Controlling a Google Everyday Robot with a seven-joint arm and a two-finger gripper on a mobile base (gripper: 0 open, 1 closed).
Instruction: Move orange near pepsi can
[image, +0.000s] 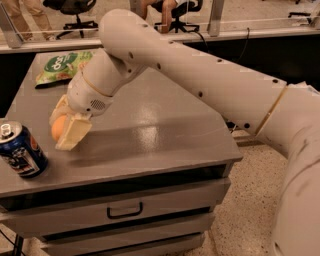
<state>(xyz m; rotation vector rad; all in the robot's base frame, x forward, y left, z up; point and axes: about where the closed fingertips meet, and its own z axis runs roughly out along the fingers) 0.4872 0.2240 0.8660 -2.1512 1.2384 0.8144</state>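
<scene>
The orange (58, 128) is a small round fruit held between the cream fingers (72, 132) of my gripper (64, 131), just above the grey cabinet top (150, 130). The gripper is shut on it at the left front of the top. The pepsi can (21, 150), dark blue with a silver top, stands upright at the front left corner, a short gap to the left of the orange. My white arm reaches in from the right, across the top.
A green snack bag (62, 65) lies at the back left of the cabinet top. A drawer with a dark handle (125, 210) is below the front edge. Office chairs and a glass partition stand behind. Speckled floor lies to the right.
</scene>
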